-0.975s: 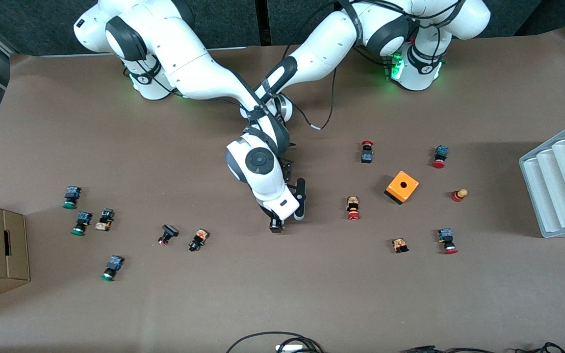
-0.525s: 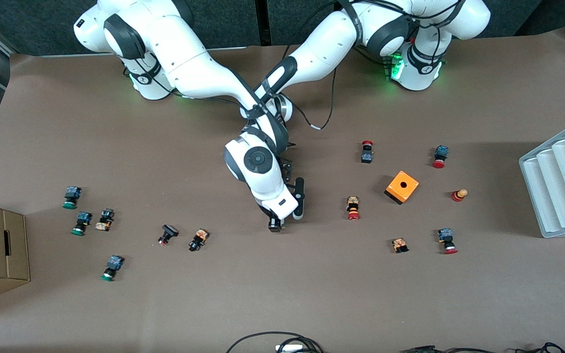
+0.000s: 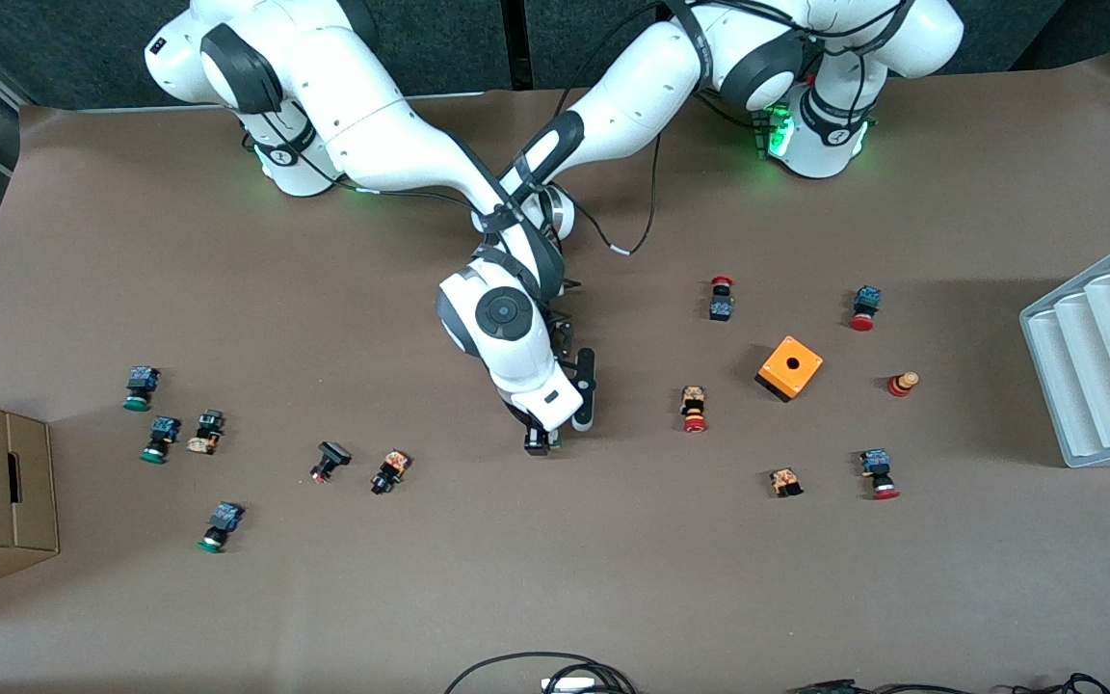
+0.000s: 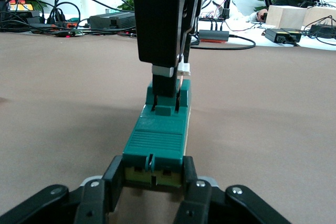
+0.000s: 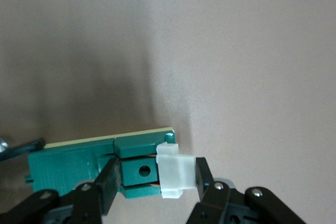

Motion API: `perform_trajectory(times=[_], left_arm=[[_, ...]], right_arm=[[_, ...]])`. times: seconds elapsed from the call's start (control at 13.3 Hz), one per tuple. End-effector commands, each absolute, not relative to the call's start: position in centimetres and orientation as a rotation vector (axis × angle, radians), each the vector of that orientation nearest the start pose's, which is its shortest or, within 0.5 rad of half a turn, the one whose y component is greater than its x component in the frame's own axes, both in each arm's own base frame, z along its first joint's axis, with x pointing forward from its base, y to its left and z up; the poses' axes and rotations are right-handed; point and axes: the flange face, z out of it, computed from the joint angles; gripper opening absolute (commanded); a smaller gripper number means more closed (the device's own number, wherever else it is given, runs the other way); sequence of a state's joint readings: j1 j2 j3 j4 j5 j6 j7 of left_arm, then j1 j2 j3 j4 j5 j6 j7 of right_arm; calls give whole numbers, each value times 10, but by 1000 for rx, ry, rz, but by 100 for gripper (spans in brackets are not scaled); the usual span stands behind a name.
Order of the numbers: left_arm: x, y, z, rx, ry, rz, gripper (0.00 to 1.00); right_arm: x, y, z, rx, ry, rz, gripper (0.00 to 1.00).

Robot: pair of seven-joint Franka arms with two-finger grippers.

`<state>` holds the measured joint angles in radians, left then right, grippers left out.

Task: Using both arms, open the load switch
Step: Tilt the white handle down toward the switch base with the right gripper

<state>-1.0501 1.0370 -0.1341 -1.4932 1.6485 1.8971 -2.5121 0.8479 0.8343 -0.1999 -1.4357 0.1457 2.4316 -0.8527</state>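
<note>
Both arms met over the middle of the counter. The load switch lay flat there, a narrow green block, nearly hidden under the right arm's wrist when seen from the front camera.

The left tool was low at one end of the block, and its two fingers were closed on that end from both sides. The right tool came down from above onto the end nearer to the front camera. Its fingers stood on either side of the white sliding piece and were closing around it, but it did not yet have hold of this white piece, which stuck out a little from the green body.

An orange box with a hole sat toward the left arm's end, well apart from the block. Small push buttons with red or green caps were scattered toward both ends of the counter.
</note>
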Motion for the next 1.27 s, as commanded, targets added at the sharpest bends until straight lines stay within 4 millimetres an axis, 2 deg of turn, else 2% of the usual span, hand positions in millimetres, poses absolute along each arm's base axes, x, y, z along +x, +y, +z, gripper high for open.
perform_trajectory(times=[0.0,0.6,1.2], left_arm=[[329,-583,49,-2504,-302,-1733,32],[330,-583,50,-2505,-301,-1731,32],[330,-583,50,-2505,-302,-1733,32]], right_arm=[[561,464,219,-2345,-2141,-237,65],[551,474,227,-2321,-2151,-238,64],[548,473,232,-2323,-2146,-219,63]])
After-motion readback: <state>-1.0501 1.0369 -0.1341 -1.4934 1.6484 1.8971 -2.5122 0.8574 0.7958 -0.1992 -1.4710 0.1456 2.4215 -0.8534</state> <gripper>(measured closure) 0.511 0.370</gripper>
